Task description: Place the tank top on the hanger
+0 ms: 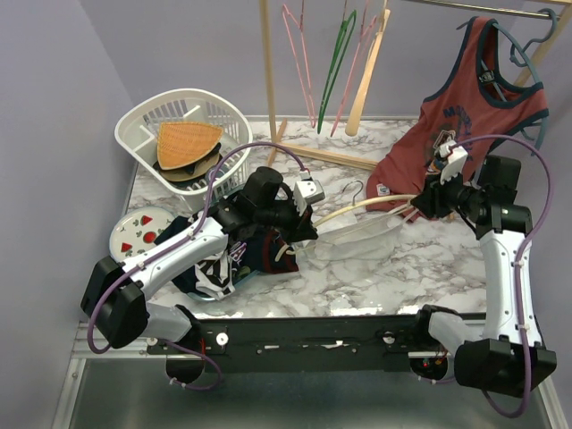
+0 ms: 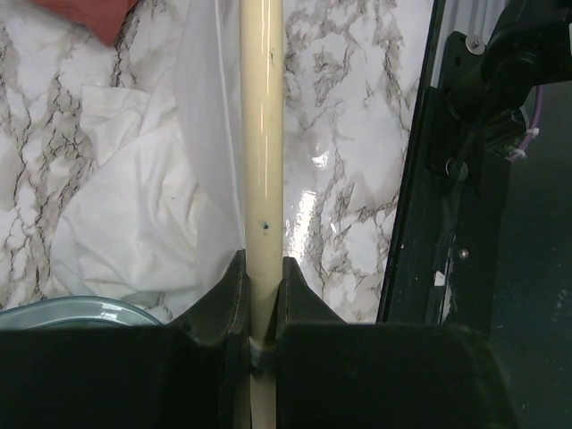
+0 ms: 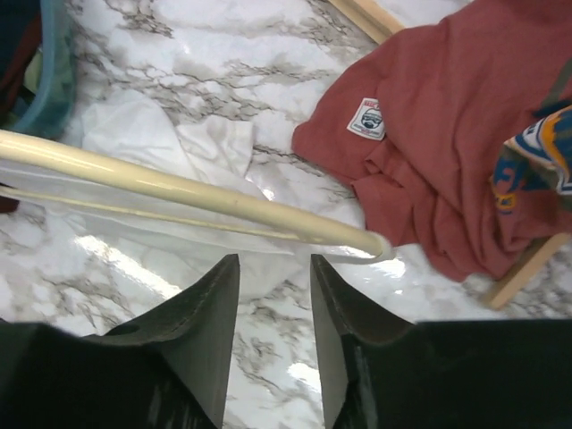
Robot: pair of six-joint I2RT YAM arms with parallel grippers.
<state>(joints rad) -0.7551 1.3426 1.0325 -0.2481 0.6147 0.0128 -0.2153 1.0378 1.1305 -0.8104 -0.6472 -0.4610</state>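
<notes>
Left hand: clamped on the hanger near its 9 o'clock end. The left wrist view shows both fingers pressed against the cream bar with no gap.

Right hand: fingers apart, holding nothing. In the right wrist view the hanger's 3 o'clock tip sits just beyond the fingertips, not between them.

Hanger: at the centre of the tabletop, running roughly 9 to 3 o'clock, metal hook toward 12. The bar is raised off the marble.

Tank top: on the 6 o'clock side of the bar. A sheer layer trails along the bar and the rest is bunched on the marble. In the right wrist view a narrow white edge appears to loop round the tip nearest the right hand; cannot confirm that it is seated. The red tank top lies at 2 o'clock, near that tip.

Handling, as judged:
- The fabric is very light and limp. It will likely sag, cling to itself and slip along the smooth bar.
- The best hold is a strap or the neckline hem, single layer only. A pinch in the body would gather both layers.
- The hanger is stiff, light and smooth. An end grip leaves the shoulders free for the straps but gives it leverage to twist.
</notes>
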